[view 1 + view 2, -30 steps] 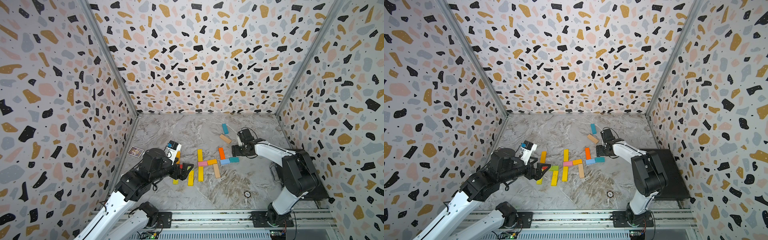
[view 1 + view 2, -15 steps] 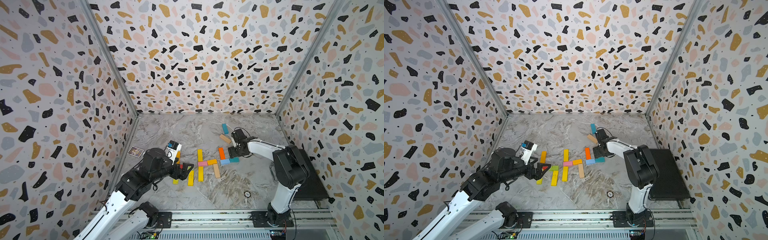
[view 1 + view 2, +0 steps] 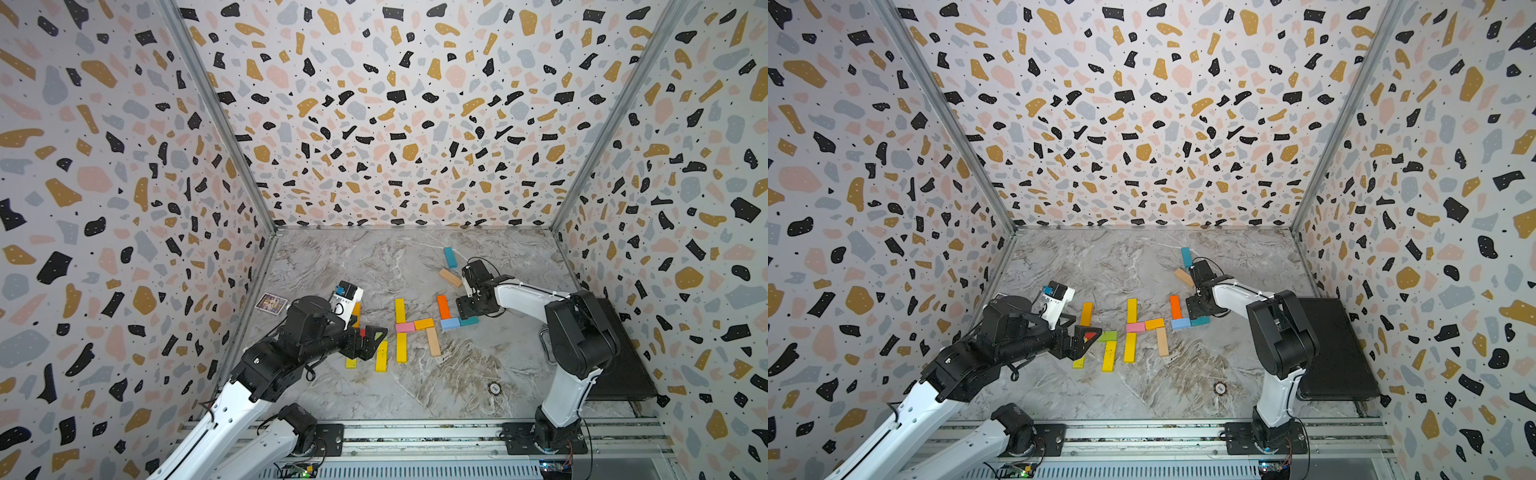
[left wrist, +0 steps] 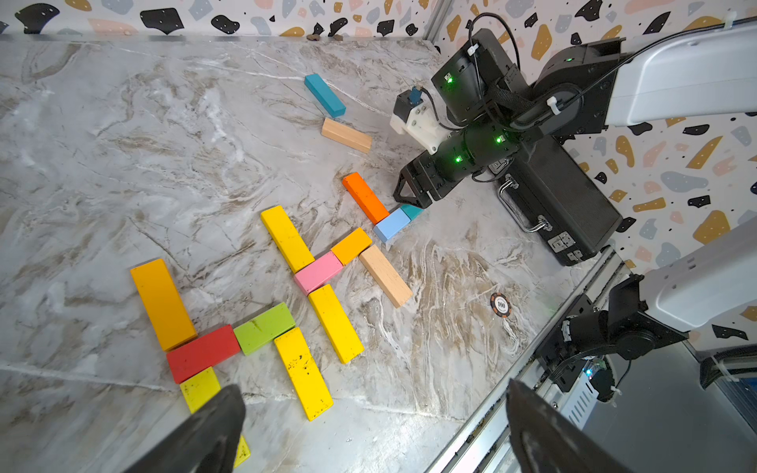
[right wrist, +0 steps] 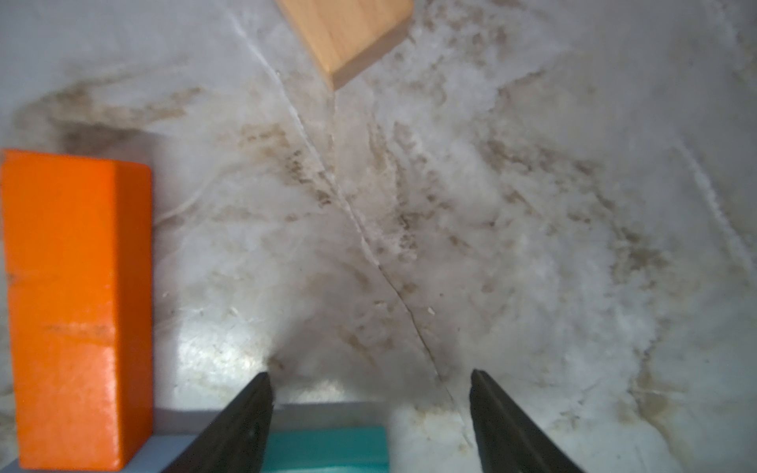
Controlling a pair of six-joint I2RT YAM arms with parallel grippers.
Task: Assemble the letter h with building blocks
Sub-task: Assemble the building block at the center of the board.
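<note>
Building blocks, rightmost letter h, unfinished: the teal block (image 3: 468, 320), short, is laid flat on the marbled table (image 3: 353, 266), end to end against the light blue block (image 3: 450, 323). The orange block (image 3: 443, 306) is set as the stem at the light blue block's far edge. The crossbar is judged laid, and a leg is not yet placed at the teal end. Right gripper (image 5: 370, 379): held low over the teal block, fingers parted, nothing grasped. Next move, as judged: the gripper is to be lifted clear without the teal block being nudged, and the spare tan block (image 3: 451, 277), lying beyond the light blue block, is to be fetched as the leg. Left gripper (image 4: 372, 387): spread wide and empty, well apart from the light blue block, over the red block (image 4: 202, 353).
</note>
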